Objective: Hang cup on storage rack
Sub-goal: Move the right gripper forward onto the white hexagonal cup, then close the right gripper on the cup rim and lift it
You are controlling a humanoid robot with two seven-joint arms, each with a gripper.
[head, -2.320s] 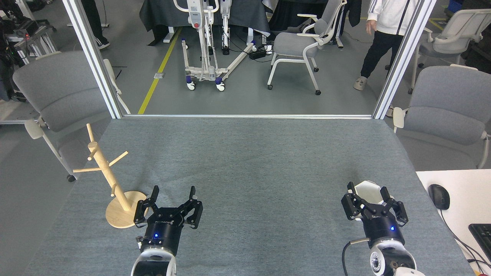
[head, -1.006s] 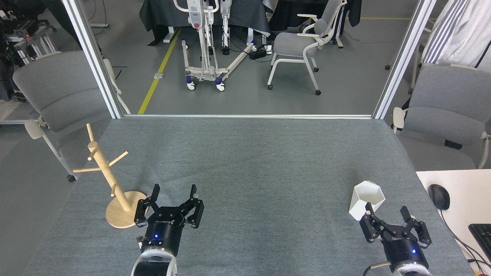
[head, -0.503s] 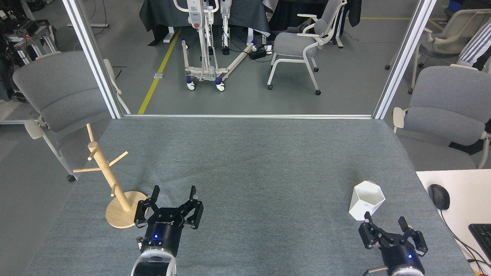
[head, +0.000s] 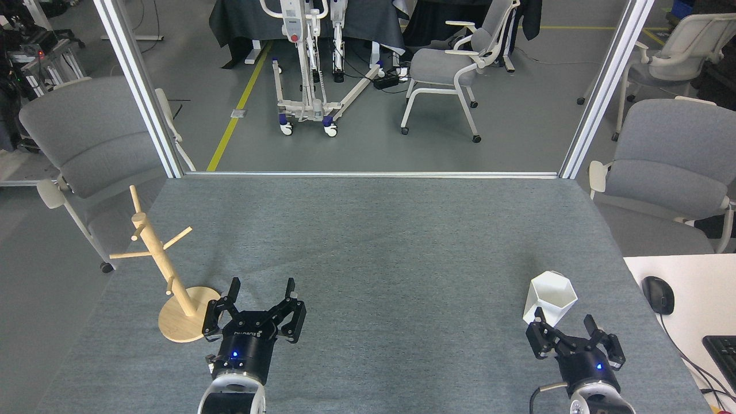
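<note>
Cup (head: 550, 299) upright near desk (head: 379, 241) right edge, right hand (head: 565, 332) spread just beside it for a grasp; left hand (head: 260, 299) spread, idle by mug tree (head: 161, 261) near left edge.

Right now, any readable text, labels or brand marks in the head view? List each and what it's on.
Left claw: white lettering across its black body, too blurred to read.
Right claw: no marking that can be made out.
Cup: plain white, no text.
Storage rack: bare wood, no text.
Nothing else legible.
</note>
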